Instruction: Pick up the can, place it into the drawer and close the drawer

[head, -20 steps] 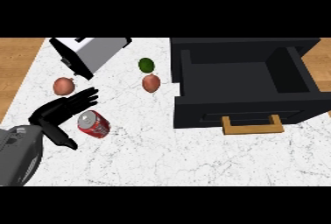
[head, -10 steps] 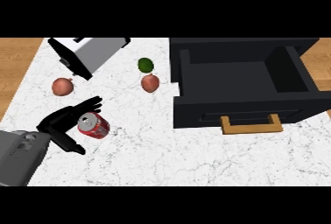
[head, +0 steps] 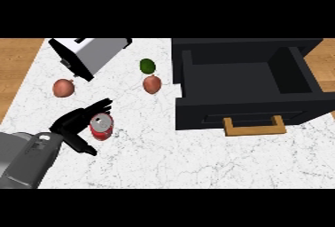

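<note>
A red can (head: 101, 127) with a silver top lies on the white marble counter (head: 150, 155) at the left. My left hand (head: 73, 123) is against the can's left side. Its fingers (head: 98, 107) stretch past the can's far end and the thumb (head: 82, 145) points down toward the near edge, so the can sits in the gap between them without being clasped. The black drawer (head: 245, 104) stands pulled out at the right, its inside bare, with a wooden handle (head: 254, 129) on its front. My right hand does not show.
A silver and black toaster (head: 90, 54) stands at the back left. One reddish-brown round food (head: 63, 88) (head: 152, 84) and a green one (head: 147, 65) lie between the toaster and the drawer; another reddish-brown one lies in front of the toaster. Wooden floor (head: 13, 66) shows beyond the counter's left edge.
My left hand has slid right and forward until it is against the can, fingers spread over its far end. The can has tipped to the right; the drawer is unchanged.
</note>
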Controlling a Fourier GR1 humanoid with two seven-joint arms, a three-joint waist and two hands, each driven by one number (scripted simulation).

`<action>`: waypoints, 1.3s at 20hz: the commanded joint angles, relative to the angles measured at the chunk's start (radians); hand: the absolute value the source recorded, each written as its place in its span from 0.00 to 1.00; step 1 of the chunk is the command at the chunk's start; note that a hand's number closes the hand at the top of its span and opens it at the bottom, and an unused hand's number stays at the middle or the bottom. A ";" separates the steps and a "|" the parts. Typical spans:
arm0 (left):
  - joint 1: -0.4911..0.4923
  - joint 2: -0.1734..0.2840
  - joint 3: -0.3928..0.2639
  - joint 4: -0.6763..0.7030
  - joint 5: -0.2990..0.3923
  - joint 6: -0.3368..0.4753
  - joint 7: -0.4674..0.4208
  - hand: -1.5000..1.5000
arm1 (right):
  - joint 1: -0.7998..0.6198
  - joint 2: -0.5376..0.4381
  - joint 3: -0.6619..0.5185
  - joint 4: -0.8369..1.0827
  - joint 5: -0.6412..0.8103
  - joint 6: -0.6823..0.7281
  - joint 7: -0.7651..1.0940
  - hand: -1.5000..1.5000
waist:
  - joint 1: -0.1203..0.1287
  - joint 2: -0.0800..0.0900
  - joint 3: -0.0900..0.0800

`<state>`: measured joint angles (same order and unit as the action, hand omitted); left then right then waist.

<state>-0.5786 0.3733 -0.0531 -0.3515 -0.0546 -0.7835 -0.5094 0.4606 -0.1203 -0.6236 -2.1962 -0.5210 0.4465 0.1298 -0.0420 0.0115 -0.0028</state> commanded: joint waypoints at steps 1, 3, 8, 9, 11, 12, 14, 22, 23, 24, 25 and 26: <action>-0.003 -0.048 0.001 0.061 0.013 -0.144 -0.077 0.00 | 0.007 -0.007 -0.004 0.029 -0.005 0.026 0.003 0.00 | -0.003 0.003 -0.001; -0.011 -0.032 0.006 0.060 0.025 -0.183 -0.081 1.00 | 0.005 0.048 0.038 -0.020 0.055 -0.007 0.012 0.00 | 0.004 0.004 -0.002; -0.042 -0.046 -0.005 0.039 0.051 -0.288 -0.019 1.00 | 0.026 0.027 -0.001 -0.005 -0.021 0.026 0.010 0.00 | 0.007 -0.004 0.000; -0.032 -0.060 -0.016 0.018 0.044 -0.278 -0.033 1.00 | 0.019 0.040 0.001 -0.022 0.005 0.011 0.006 0.00 | 0.011 -0.004 0.000; -0.049 -0.061 0.005 0.008 0.078 -0.305 -0.023 1.00 | 0.046 0.046 0.001 -0.037 -0.023 0.017 0.027 0.00 | 0.009 -0.005 0.000; -0.047 -0.060 -0.004 -0.005 0.077 -0.318 -0.012 1.00 | 0.029 -0.018 -0.054 0.018 -0.076 0.033 0.023 0.00 | 0.012 -0.006 0.000; -0.064 -0.066 0.003 -0.019 0.108 -0.367 0.016 1.00 | 0.045 0.040 -0.007 -0.065 -0.034 0.002 0.048 0.00 | 0.013 -0.006 0.000; 0.016 -0.164 0.263 -0.049 0.325 0.238 0.040 1.00 | 0.057 0.047 -0.057 -0.011 -0.039 -0.002 0.029 0.00 | 0.066 -0.021 0.005; 0.023 -0.158 0.308 -0.054 0.355 0.325 0.032 1.00 | 0.065 0.047 -0.052 -0.040 -0.019 -0.006 0.037 0.00 | 0.089 -0.027 0.005; 0.025 -0.179 0.321 -0.071 0.364 0.381 0.020 1.00 | 0.063 0.048 -0.059 -0.051 -0.030 -0.016 0.040 0.00 | 0.080 -0.028 0.005; -0.023 -0.215 0.329 -0.092 0.373 0.454 0.052 1.00 | 0.079 0.067 -0.053 -0.052 -0.031 0.002 0.027 0.00 | 0.059 -0.029 0.006; 0.027 -0.222 0.319 -0.123 0.357 0.481 -0.001 1.00 | 0.045 0.035 -0.058 -0.048 -0.043 -0.012 0.044 0.00 | 0.074 -0.026 0.005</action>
<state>-0.5762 0.1971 0.1985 -0.4289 0.2574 -0.4897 -0.4490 0.5157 -0.0754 -0.6722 -2.2408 -0.5541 0.4415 0.1665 0.0203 -0.0110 0.0015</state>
